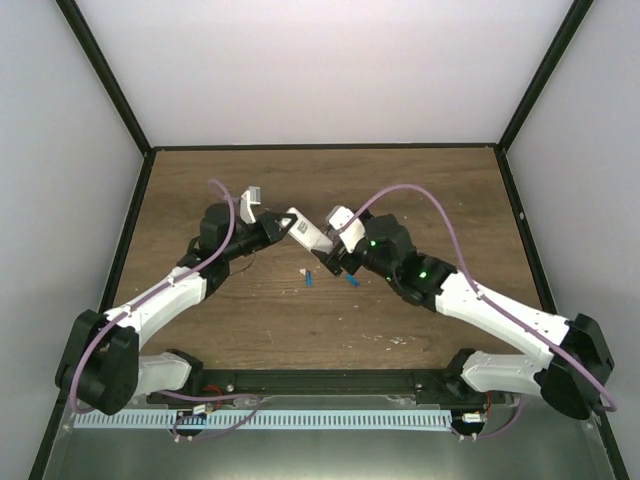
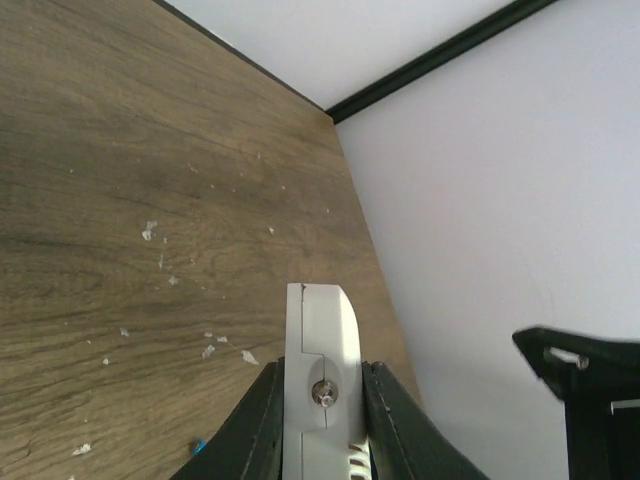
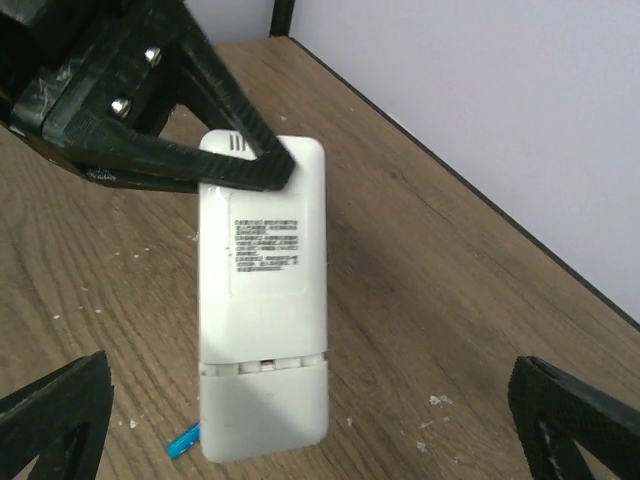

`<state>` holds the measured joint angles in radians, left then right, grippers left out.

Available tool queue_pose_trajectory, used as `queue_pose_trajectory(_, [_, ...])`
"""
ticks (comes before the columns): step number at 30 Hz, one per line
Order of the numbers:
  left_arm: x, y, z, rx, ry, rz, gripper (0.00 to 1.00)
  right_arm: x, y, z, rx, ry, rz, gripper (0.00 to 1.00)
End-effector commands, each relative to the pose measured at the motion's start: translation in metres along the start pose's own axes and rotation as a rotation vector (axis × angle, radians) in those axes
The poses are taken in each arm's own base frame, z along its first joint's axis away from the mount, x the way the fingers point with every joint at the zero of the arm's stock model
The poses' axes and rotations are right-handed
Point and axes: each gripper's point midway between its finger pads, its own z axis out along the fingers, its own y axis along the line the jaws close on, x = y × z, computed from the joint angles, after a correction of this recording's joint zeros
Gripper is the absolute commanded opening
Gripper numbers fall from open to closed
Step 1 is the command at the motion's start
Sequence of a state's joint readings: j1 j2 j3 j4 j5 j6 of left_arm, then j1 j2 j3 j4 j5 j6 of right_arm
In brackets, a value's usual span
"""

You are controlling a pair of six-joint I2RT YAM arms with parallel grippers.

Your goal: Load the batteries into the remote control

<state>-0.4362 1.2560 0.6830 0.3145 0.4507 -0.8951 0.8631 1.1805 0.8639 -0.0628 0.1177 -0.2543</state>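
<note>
Two batteries [image 1: 310, 279]: tiny bright blue cylinders lying loose on the wooden surface [image 1: 430, 195], near its middle. They sit a little apart, almost under the raised remote control. Neither is in the remote.
Remote control [image 1: 308, 233]: a small white handset held in the air above the surface, between the two arms. Its back, with a printed label, faces the right wrist camera.
Left gripper [image 1: 279, 228]: jaws closed narrow on one end of the remote control, pinching it between its front and back and carrying its whole weight.
Right gripper [image 1: 328, 248]: jaws spread wide and holding nothing. They stand either side of the remote's free end without touching it.
Battery compartment: a seam crosses the back near the free end, with a plain panel below it. That looks like the cover in place, though I cannot be sure.
Progress: early. The remote is lifted and presented, nothing more.
Left to do: likely open the cover, pick up each battery, seat both, then close it.
</note>
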Motion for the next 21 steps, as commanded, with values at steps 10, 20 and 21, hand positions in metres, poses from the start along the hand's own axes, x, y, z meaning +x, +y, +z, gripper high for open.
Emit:
queue_pose_trajectory(10, [0.01, -0.039, -0.007, 0.228, 0.099, 0.114, 0.18, 0.039, 0.02, -0.005, -0.256, 0.082, 0.056, 1.0])
queue_pose_trajectory(20, [0.005, -0.048, -0.006, 0.247, 0.107, 0.109, 0.17, 0.048, 0.017, 0.007, -0.229, 0.092, 0.043, 1.0])
queue_pose_trajectory(21, [0.005, -0.048, -0.005, 0.246, 0.107, 0.11, 0.17, 0.049, 0.017, 0.008, -0.229, 0.094, 0.041, 1.0])
